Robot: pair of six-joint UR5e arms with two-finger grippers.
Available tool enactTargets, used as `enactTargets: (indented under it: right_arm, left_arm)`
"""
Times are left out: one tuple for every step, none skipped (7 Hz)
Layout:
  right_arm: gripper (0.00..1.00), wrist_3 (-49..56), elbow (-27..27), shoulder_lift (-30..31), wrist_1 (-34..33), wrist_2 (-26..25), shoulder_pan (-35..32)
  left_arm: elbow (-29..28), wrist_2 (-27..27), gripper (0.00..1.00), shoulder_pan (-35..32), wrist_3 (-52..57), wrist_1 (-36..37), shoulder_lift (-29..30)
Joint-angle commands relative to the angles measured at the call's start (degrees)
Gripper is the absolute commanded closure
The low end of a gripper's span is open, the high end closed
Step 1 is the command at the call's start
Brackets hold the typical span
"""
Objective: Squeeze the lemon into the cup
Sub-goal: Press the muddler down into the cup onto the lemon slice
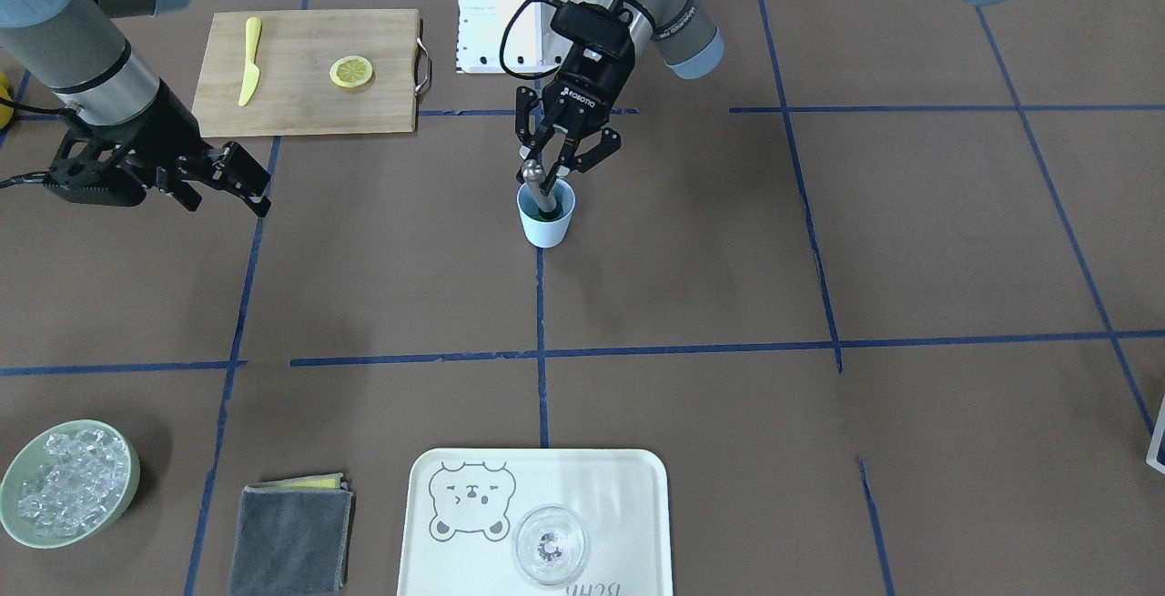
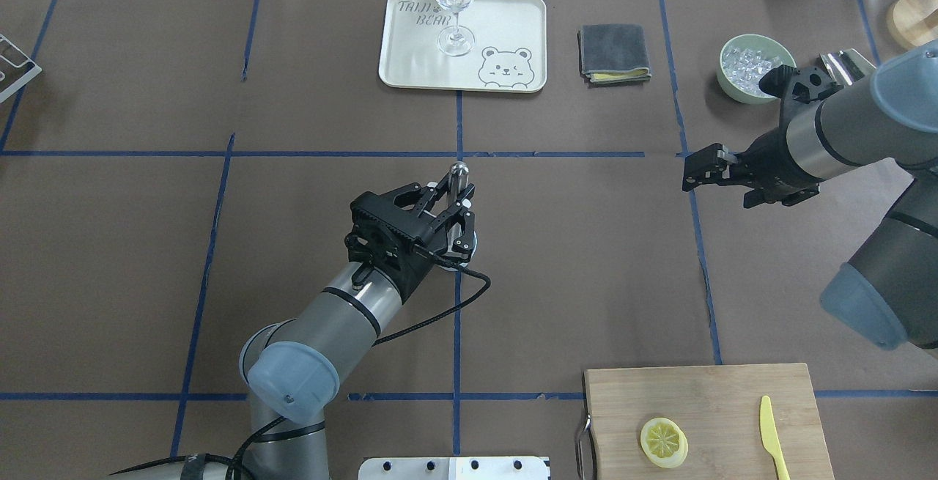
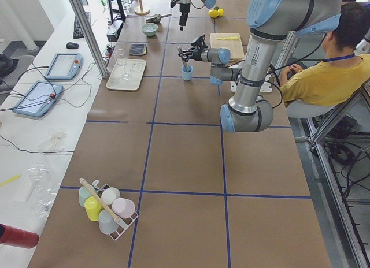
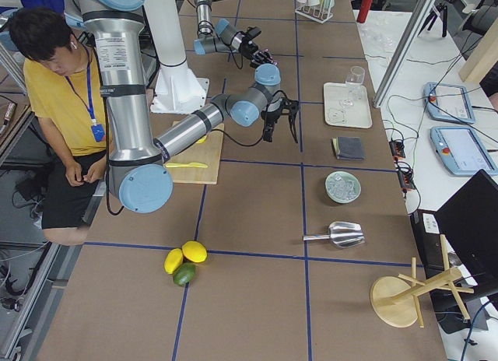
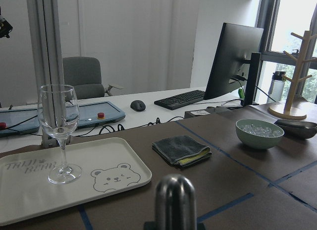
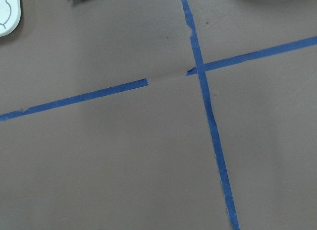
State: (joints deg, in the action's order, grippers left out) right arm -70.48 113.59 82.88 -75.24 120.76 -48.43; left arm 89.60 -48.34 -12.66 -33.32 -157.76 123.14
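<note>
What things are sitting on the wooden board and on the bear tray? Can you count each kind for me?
Yellow knife: 1
Lemon slice: 1
Wine glass: 1
Total: 3

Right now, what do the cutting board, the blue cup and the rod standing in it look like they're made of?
Cutting board: looks like wood or bamboo, matte, with pale lengthwise grain.
Cup: smooth, opaque light blue; probably plastic, though glazed ceramic can't be ruled out.
Rod: domed top seems brushed metal, grey with a soft sheen; its lower part is dark, material unclear.
</note>
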Motion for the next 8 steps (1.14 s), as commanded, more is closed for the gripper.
enactTargets:
  right_arm:
    - [0.0,0.0,-0.04,0.0,0.0,0.0,0.0]
    - [0.0,0.0,-0.04,-0.09,0.0,0.0,0.0]
    - [0.0,0.0,-0.04,-0.26,-0.09,0.0,0.0]
    - [0.0,0.0,-0.04,-0.35,-0.09,0.0,0.0]
    - [0.0,0.0,-0.04,-0.35,-0.09,0.0,0.0]
    - [0.0,0.0,0.05,-0.35,0.0,0.0,0.0]
    - [0.0,-0.09,0.49,-0.09,0.0,0.0,0.0]
    - [0.0,0.0,0.66,0.09,-0.09,0.0,0.0]
  left_arm:
    - [-0.04,0.0,1.0,0.0,0.01,0.0,0.09]
    - [0.57,0.0,1.0,0.0,0.1,0.09,0.35]
    - [1.53,0.0,1.0,-0.09,2.28,0.09,1.05]
    - [3.11,0.26,1.0,-0.17,6.21,0.26,2.62]
    - [4.51,2.09,1.0,-0.26,6.78,0.78,2.72]
    - [6.09,4.11,1.0,-0.44,7.04,2.79,3.25]
    - [10.29,3.96,1.0,-0.61,8.18,5.6,3.16]
    - [13.46,3.87,1.0,-1.4,8.19,6.49,3.16]
